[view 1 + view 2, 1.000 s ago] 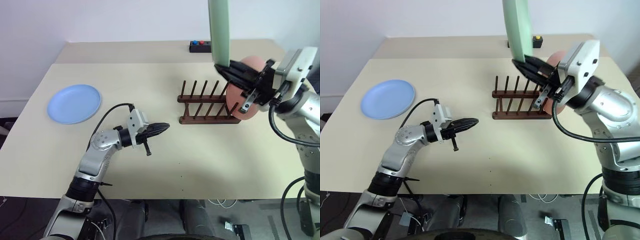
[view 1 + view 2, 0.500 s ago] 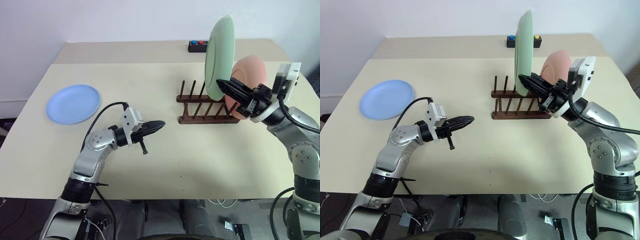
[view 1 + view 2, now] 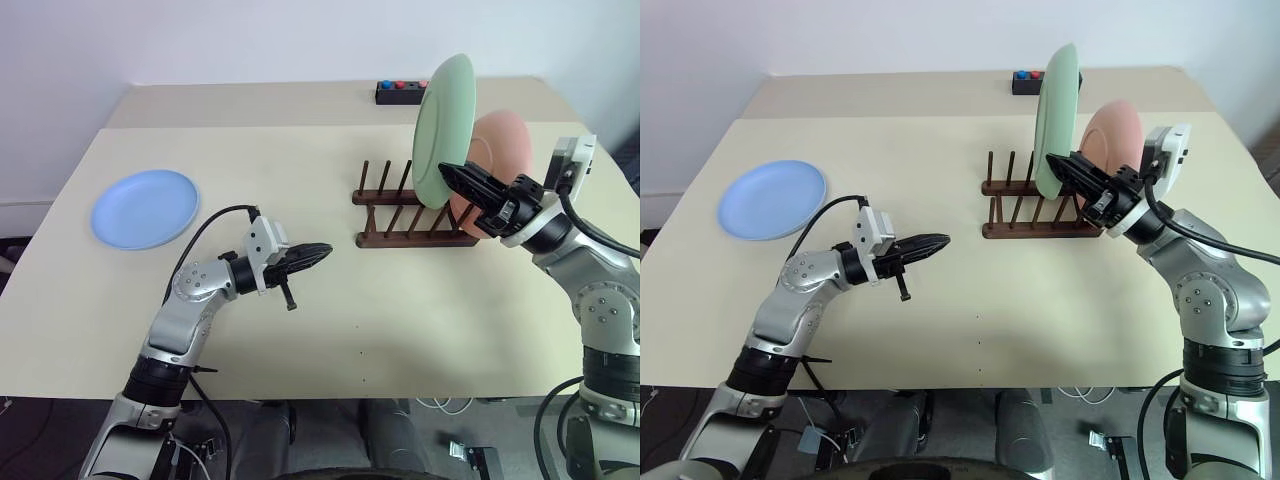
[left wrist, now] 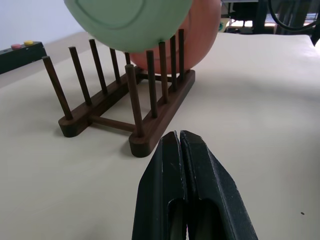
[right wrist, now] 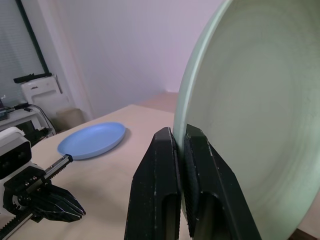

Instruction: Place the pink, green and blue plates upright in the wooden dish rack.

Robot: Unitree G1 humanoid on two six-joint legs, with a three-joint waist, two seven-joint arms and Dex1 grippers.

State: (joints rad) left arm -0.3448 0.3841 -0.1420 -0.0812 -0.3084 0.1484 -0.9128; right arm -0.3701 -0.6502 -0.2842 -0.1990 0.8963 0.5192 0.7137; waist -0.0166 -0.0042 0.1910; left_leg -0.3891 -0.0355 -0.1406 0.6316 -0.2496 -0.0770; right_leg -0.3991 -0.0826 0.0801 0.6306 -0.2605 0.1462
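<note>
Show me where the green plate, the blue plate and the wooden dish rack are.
green plate point(image 3: 442, 130), left eye view, middle of its face.
blue plate point(image 3: 145, 207), left eye view, its centre.
wooden dish rack point(image 4: 150, 135), left wrist view, near rail.

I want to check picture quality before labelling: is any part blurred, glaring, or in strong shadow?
Left eye view: even soft light, no glare, and the blue plate and wooden dish rack are sharp. Left wrist view: the shut left claw is near and slightly soft. Right wrist view: the green plate held by the right claw looks pale, with the background soft.
</note>
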